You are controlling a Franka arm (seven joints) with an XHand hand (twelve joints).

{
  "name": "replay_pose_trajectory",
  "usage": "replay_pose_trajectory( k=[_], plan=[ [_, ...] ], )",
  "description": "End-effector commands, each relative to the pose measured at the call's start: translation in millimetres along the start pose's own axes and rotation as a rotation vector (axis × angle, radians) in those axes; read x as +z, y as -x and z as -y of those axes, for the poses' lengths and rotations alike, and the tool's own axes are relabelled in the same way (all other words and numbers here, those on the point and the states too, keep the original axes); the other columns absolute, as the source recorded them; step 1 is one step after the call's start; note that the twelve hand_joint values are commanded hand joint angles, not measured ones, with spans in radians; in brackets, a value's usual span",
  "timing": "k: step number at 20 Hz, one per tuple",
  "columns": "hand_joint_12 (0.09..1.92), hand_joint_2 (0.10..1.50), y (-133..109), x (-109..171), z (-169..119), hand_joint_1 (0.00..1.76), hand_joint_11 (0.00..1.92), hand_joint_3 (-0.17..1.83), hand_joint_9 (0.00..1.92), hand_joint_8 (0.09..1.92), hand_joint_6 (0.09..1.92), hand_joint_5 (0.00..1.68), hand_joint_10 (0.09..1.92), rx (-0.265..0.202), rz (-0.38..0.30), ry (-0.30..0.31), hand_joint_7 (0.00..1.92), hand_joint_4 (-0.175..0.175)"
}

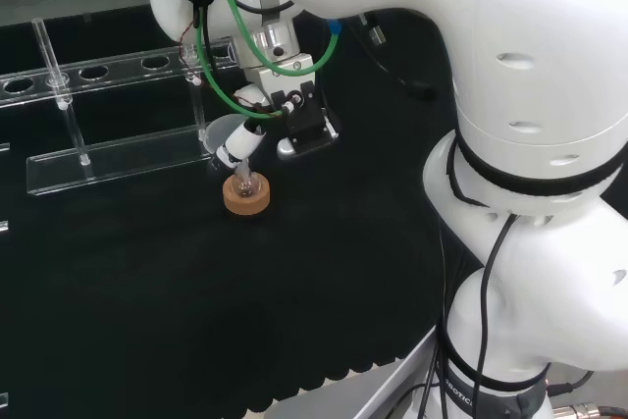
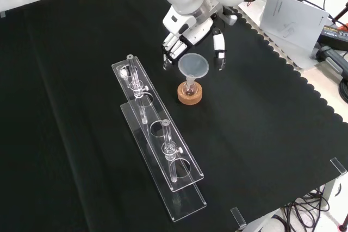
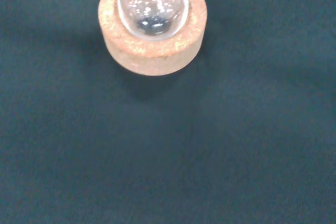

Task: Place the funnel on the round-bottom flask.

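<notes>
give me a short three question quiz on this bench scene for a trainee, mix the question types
1. True or false: the clear plastic funnel has its stem in the neck of the small round-bottom glass flask.
2. What does the flask sit on? A) a red ribbed ring B) a round cork ring C) the bare black cloth
3. In the front view, on which side of the flask does the long clear plastic rack lie?

Key
1. True. The funnel stands in the flask, and the black and white hand is just behind it with fingers either side, not closed on it.
2. B, the cork ring.
3. The left.
</notes>
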State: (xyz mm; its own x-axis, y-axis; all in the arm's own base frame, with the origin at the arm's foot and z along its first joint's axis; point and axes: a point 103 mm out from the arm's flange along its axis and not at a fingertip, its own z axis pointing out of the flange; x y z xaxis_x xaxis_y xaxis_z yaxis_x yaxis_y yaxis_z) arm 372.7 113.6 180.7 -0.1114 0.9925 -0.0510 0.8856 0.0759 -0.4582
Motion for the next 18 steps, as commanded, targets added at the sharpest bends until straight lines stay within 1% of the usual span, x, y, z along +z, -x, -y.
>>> replay_pose_trajectory(
  k=[1, 3, 7, 10, 13, 15, 16, 18],
  plan=[
    [1.51, 0.63, 2.6, -6.4, 10.2, 0.40, 0.06, 0.11, 0.00, 0.09, 0.09, 0.04, 0.73, -0.024, -0.015, 0.075, 0.00, -0.047],
    [1.52, 0.63, 6.8, -13.7, 15.0, 0.40, 0.06, 0.11, 0.00, 0.09, 0.09, 0.05, 0.72, -0.025, -0.037, 0.115, 0.00, -0.052],
    [1.52, 0.64, 17.9, -32.7, 27.3, 0.41, 0.06, 0.09, 0.00, 0.09, 0.09, 0.06, 0.78, -0.024, -0.064, 0.170, 0.03, -0.059],
    [1.52, 0.65, 26.8, -46.3, 36.0, 0.42, 0.07, 0.09, 0.01, 0.09, 0.09, 0.08, 0.82, -0.015, -0.071, 0.202, 0.05, -0.062],
    [1.52, 0.66, 40.6, -59.3, 43.7, 0.44, 0.07, 0.09, 0.03, 0.09, 0.09, 0.10, 0.84, -0.004, -0.086, 0.231, 0.08, -0.065],
    [1.51, 0.68, 49.7, -66.3, 47.3, 0.46, 0.09, 0.09, 0.07, 0.09, 0.09, 0.12, 0.83, 0.001, -0.081, 0.241, 0.10, -0.066],
    [1.51, 0.69, 55.0, -69.7, 49.0, 0.47, 0.09, 0.08, 0.09, 0.12, 0.09, 0.13, 0.82, 0.002, -0.079, 0.253, 0.10, -0.066],
    [1.50, 0.71, 65.7, -76.2, 51.1, 0.50, 0.11, 0.07, 0.14, 0.34, 0.09, 0.15, 0.80, 0.003, -0.080, 0.258, 0.05, -0.066]
  ],
)
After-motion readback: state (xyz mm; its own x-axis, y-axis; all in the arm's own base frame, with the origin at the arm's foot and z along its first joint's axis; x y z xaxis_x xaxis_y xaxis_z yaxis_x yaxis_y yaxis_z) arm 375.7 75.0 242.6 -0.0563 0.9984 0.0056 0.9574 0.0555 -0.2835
